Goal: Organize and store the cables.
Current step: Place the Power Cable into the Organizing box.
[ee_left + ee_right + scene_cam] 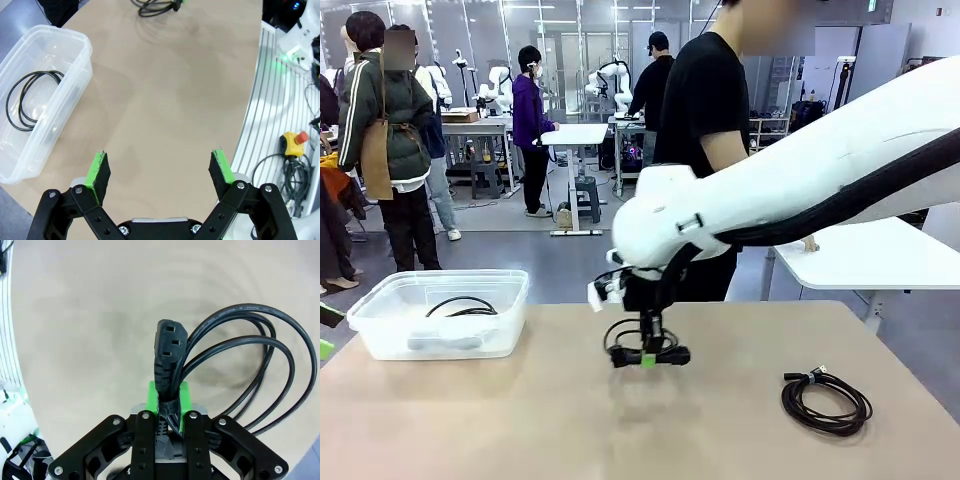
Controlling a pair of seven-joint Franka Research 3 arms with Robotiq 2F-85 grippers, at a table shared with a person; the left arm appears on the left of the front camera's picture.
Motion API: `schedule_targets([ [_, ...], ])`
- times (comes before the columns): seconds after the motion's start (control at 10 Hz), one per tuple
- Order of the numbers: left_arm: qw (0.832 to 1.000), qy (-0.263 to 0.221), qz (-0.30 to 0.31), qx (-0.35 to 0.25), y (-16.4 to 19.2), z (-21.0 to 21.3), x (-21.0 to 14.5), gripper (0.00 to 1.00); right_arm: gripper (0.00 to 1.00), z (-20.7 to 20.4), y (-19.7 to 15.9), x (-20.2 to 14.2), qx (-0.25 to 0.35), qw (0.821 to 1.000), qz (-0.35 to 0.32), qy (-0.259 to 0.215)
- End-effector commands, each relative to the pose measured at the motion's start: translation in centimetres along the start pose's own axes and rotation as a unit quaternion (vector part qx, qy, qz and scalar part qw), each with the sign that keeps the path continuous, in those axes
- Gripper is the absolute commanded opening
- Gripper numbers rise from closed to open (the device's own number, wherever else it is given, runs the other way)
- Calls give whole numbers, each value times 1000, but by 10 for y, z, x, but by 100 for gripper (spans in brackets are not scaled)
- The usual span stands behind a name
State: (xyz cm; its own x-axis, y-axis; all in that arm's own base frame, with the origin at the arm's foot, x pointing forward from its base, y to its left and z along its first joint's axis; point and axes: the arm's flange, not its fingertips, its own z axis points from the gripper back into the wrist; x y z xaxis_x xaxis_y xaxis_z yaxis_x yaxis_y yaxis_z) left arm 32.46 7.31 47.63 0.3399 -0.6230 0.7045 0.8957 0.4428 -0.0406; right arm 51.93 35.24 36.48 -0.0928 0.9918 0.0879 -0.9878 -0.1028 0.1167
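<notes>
Cable (167, 347) in my right fingers (151, 396): they are clamped hard on it just behind its chunky plug. The plug pokes out past the green pads, and the loops swing off toward the right of the right wrist frame. From the front, this coil hangs under those fingers at centre frame, low over the counter (520, 420). I cannot tell whether it touches the surface.

My left fingers (98, 172) are spread wide with nothing between them, at the bottom of the left wrist frame above bare counter.

A bin (440, 280) of clear plastic sits on the counter at the left of the front frame. One thin coil (460, 305) lies flat inside it.

A loose coil (825, 400) lies on the counter at lower right, well apart from the one I hold.

A person (705, 100) in a black top stands at the far side, upper centre.
</notes>
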Motion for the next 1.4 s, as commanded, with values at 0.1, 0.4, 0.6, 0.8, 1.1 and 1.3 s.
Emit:
schedule_targets([
  [0.1, 1000, -6, 8, -1, -2, 1, 3, 100, 0, -21, -17, 29, 9, 1000, 3, 1],
  [0.4, 1000, -6, 8, -1, -2, 1, 3, 100, 0, -44, -21, 42, 28, 1000, -5, -6],
  [0.6, 1000, -6, 8, -1, -2, 1, 3, 100, 0, -51, -18, 45, 18, 1000, -23, -6],
  [0.8, 1000, -6, 8, -1, -2, 1, 3, 100, 0, -52, -12, 44, 9, 999, -35, -10],
  [1.1, 999, 27, -20, -35, -17, -1, 26, 100, 100, -43, -3, 34, 2, 998, -46, -33],
  [1.3, 999, 43, -4, -31, -19, -7, 53, 100, 100, -30, 10, 13, -19, 996, -68, -62],
])
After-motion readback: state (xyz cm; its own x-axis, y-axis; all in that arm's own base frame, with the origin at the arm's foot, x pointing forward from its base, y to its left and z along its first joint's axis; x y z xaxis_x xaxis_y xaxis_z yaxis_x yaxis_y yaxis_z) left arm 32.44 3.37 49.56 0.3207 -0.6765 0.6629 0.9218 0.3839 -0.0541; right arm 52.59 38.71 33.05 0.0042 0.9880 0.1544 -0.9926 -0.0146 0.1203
